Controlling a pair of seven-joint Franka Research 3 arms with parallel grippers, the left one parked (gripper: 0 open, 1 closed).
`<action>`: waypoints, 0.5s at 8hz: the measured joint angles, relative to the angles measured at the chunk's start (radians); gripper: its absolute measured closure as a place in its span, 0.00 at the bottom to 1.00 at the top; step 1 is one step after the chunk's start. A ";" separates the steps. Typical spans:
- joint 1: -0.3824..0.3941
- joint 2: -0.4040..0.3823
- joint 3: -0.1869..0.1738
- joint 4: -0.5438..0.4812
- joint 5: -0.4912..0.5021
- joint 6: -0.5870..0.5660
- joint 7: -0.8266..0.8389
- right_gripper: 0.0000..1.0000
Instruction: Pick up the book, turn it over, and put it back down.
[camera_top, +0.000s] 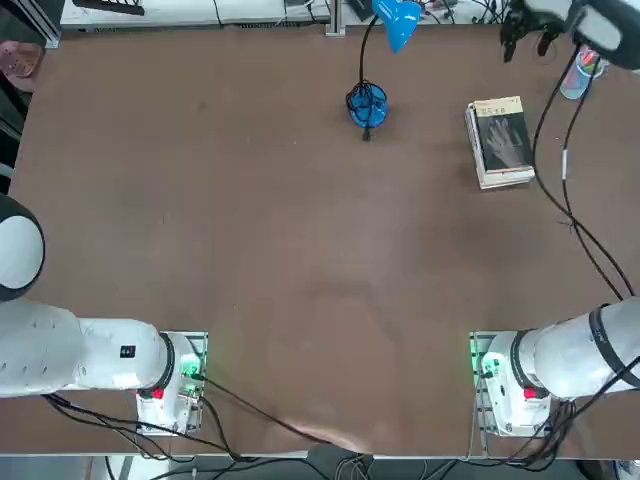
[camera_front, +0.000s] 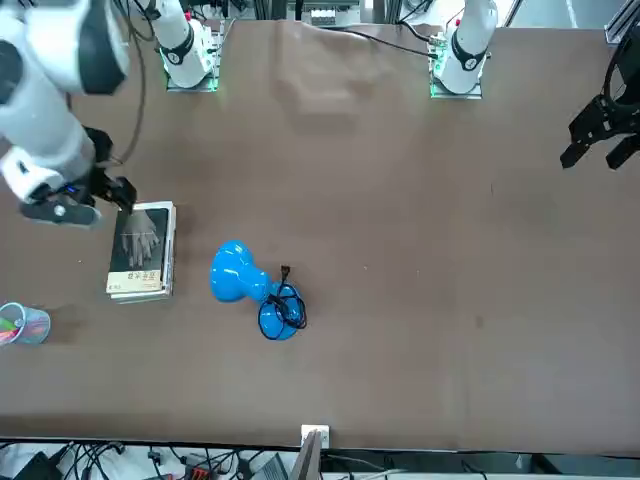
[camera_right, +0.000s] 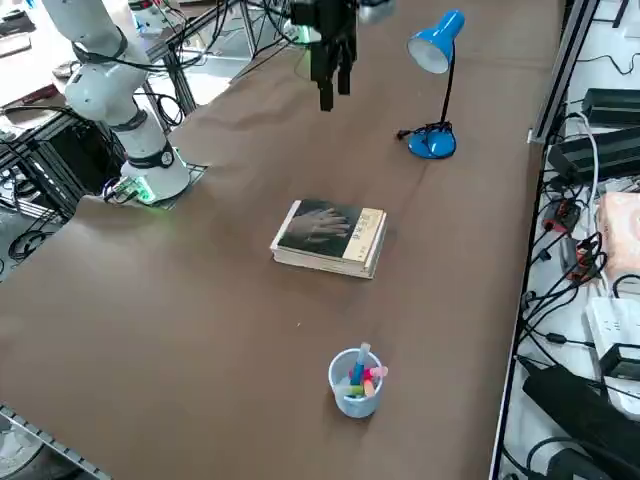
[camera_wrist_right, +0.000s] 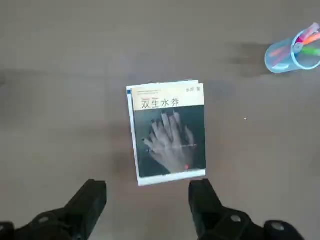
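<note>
The book (camera_top: 502, 140) lies flat on the brown table at the far right, dark grey cover with the pale hand image facing up. Its pale title band shows in the right wrist view, book (camera_wrist_right: 169, 132). It also shows as the book (camera_front: 142, 250) and the book (camera_right: 330, 237) with white page edges along one side. My right gripper (camera_top: 527, 42) hangs open well above the table, off the book's far end, gripper (camera_right: 335, 90), gripper (camera_front: 112, 192). Nothing is between its fingers (camera_wrist_right: 92, 197), and the gripper (camera_wrist_right: 147, 192) is apart from the book.
A blue desk lamp (camera_top: 368, 100) stands left of the book, lamp (camera_right: 435, 90). A clear cup of coloured pens (camera_top: 580, 75) sits near the far right edge, cup (camera_right: 357, 383), cup (camera_wrist_right: 295, 52). Cables trail from the arm bases.
</note>
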 joint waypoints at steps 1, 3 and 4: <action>-0.018 -0.005 -0.001 0.053 0.053 -0.066 -0.020 0.00; -0.048 -0.008 -0.001 0.158 0.121 -0.179 -0.036 0.00; -0.056 -0.012 0.001 0.193 0.127 -0.209 -0.036 0.00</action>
